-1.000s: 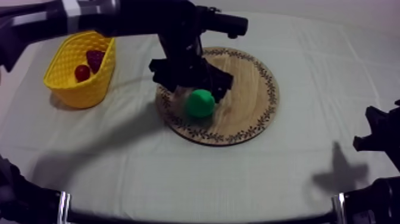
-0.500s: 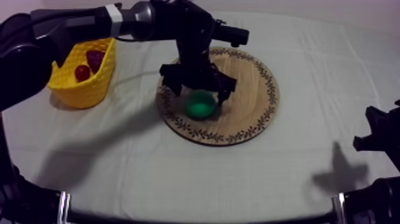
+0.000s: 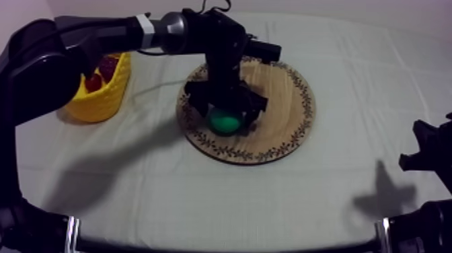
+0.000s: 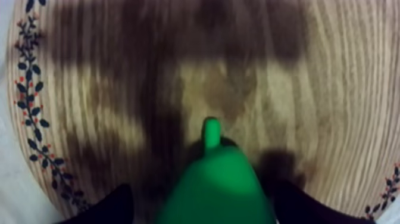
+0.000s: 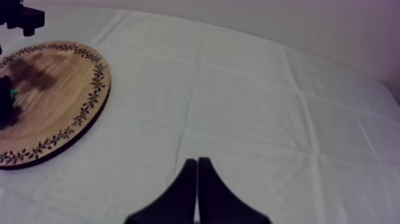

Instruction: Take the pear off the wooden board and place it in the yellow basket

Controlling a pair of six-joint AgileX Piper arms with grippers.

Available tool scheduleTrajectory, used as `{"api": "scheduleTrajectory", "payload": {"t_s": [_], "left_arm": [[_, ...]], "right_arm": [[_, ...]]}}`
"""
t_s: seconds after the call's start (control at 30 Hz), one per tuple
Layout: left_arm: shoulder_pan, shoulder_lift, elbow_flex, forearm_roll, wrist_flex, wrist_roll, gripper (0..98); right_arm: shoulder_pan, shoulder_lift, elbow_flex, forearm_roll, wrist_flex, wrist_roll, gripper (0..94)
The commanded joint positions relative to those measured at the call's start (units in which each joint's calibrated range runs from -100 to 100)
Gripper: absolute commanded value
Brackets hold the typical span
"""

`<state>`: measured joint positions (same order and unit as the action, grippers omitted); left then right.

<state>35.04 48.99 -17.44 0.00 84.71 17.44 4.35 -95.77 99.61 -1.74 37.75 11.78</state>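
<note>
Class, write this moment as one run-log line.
left pincer: open, straddling pear on board | right pincer: shut | yellow basket: pear not yet in

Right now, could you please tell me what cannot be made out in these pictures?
Top view: left gripper covers much of the pear; left arm hides part of the yellow basket and its contents.
Left wrist view: blurred pear, its base cut off.
</note>
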Motion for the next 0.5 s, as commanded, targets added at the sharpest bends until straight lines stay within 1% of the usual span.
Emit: {"api": "scheduleTrajectory", "payload": {"t_s": [0.0, 0.27, 0.47], "left_arm": [[-0.17, 0.34, -0.44, 0.28, 0.09, -0.21, 82.9], [-0.43, 1.10, -2.26, 0.47, 0.59, -1.07, 64.8], [-0.40, 1.15, -2.41, 0.38, 0.59, -1.73, 54.0]], "right_arm": [[0.01, 0.01, 0.05, 0.01, -0.01, 0.01, 0.5], [0.01, 0.01, 0.05, 0.01, -0.01, 0.01, 0.5], [0.01, 0.01, 0.05, 0.01, -0.01, 0.01, 0.5]]}}
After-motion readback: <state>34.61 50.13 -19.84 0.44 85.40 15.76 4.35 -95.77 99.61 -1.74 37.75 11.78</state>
